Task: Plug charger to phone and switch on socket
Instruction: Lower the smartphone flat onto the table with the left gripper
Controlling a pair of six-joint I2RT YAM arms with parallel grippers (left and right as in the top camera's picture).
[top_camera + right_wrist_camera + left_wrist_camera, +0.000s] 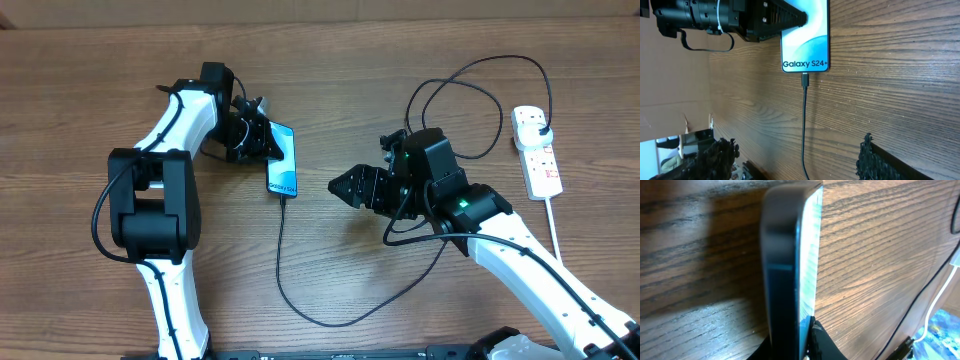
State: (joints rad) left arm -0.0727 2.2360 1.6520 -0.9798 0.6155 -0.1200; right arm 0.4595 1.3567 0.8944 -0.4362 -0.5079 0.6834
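Observation:
The phone (283, 160), with a teal screen reading "Galaxy S24+" (805, 40), is held above the wooden table. My left gripper (262, 143) is shut on the phone's front and back; the left wrist view shows the phone (790, 270) edge-on between the fingers. The charger's thin black cable (300, 290) has its tip in the phone's bottom port (804, 79) and loops right to a black plug in the white socket strip (537, 150). My right gripper (342, 187) is open and empty, right of the phone, its fingers clear of the cable (803, 140).
The socket's white cord (556, 235) runs down the right side of the table. A loop of black cable (470, 90) lies behind the right arm. The socket strip's cord end shows in the left wrist view (956, 260).

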